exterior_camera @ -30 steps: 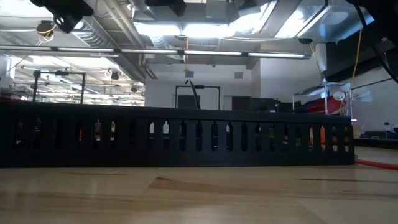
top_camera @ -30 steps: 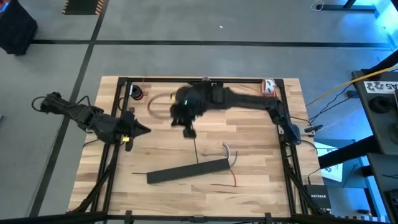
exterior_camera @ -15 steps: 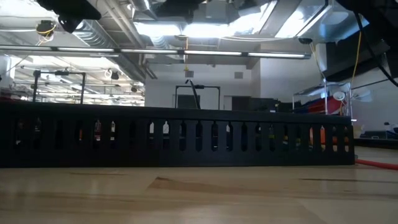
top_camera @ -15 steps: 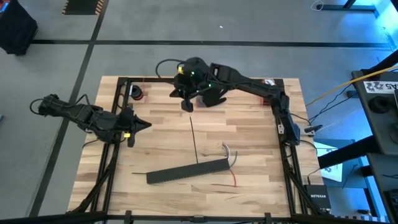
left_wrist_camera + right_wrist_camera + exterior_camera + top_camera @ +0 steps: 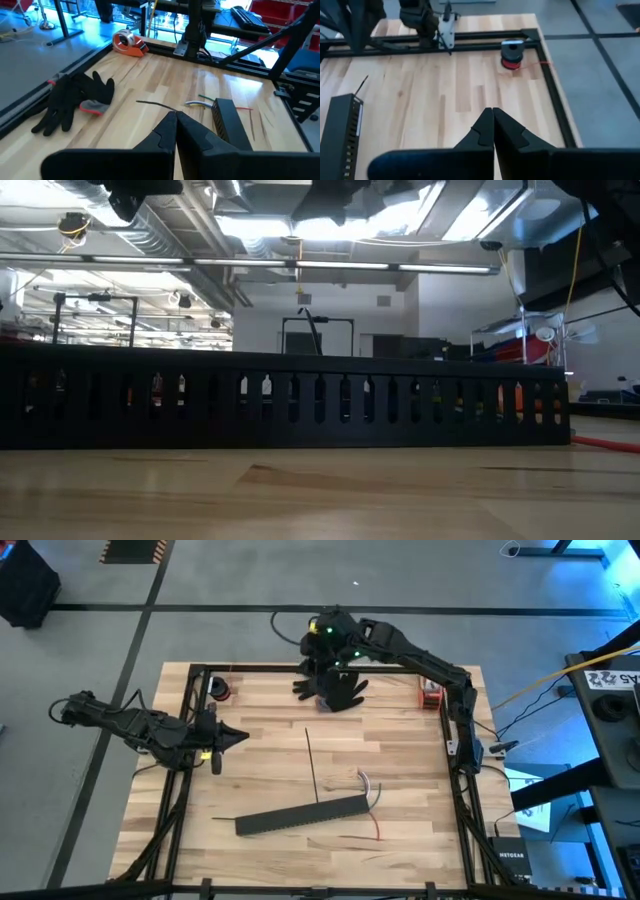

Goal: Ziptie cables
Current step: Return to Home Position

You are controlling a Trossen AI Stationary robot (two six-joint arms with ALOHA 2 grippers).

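The ziptie (image 5: 312,766), a thin dark straight strip, stands up from the black slotted bar, its free end in the air; it also shows in the left wrist view (image 5: 156,104). The cables (image 5: 369,784), grey and red curved wires, lie by the right end of the black slotted bar (image 5: 302,813). My right gripper (image 5: 302,687) hangs shut and empty above the far part of the table, pointing toward the table's left; its closed fingers show in its wrist view (image 5: 493,116). My left gripper (image 5: 236,737) waits shut and empty at the left edge, its tips together (image 5: 176,116).
Black gloves (image 5: 340,690) lie at the far edge under the right arm. A red spool (image 5: 220,690) sits at the far left corner and an orange tape roll (image 5: 128,41) at the far right. The slotted bar (image 5: 290,405) fills the low view.
My right gripper has swung away from the ziptie's far end, going up and toward the table's far edge. The ziptie stays sticking up from the slotted bar where it was, now uncovered along its whole length.
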